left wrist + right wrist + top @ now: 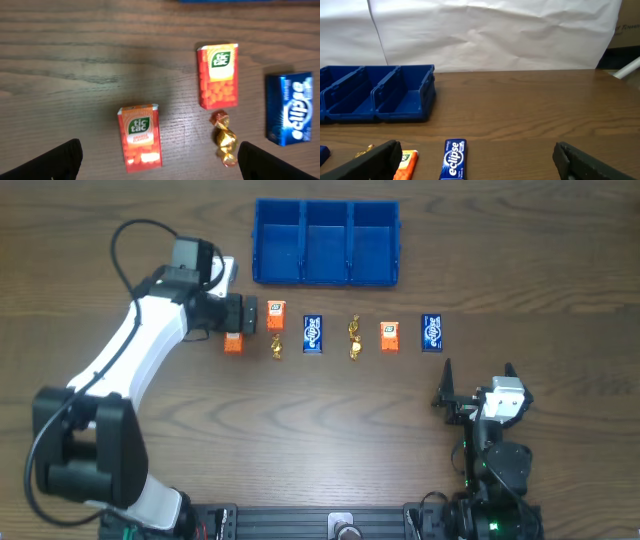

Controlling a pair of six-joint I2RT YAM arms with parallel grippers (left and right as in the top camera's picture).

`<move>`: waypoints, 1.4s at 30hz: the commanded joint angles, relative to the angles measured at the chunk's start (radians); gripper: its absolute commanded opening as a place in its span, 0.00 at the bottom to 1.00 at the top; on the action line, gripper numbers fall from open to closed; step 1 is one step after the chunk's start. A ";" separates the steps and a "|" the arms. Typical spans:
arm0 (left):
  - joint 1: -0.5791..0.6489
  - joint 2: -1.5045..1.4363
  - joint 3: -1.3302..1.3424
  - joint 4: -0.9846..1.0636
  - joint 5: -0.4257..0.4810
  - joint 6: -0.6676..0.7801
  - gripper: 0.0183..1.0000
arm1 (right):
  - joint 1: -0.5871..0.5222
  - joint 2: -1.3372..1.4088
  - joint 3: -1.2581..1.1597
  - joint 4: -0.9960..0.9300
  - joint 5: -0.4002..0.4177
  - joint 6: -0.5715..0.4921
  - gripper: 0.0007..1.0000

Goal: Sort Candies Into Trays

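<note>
Overhead, the left gripper (pixel 160 150) hangs with its fingers spread wide above an orange rectangular plastic mint box (pixel 140 137). The box lies flat on the brown wood-grain table (pixel 120 220), between the fingers and apart from both. Just beside it lie a second orange mint box (pixel 218 75), a gold foil-wrapped candy (pixel 224 140) and a blue gum pack (pixel 289 107), all part of one row. Beyond the row sits the blue three-compartment plastic tray (pixel 325 242). The right gripper (pixel 478 380), also wide open and holding nothing, sits near its base, apart from the row.
</note>
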 commanded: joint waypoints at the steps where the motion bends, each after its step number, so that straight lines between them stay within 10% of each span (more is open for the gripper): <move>1: 0.002 0.082 0.042 -0.051 -0.040 -0.023 1.00 | -0.004 -0.008 -0.002 -0.003 0.002 -0.014 1.00; 42: -0.042 0.213 0.043 -0.052 -0.140 -0.060 0.83 | -0.004 -0.008 -0.002 -0.003 0.002 -0.014 1.00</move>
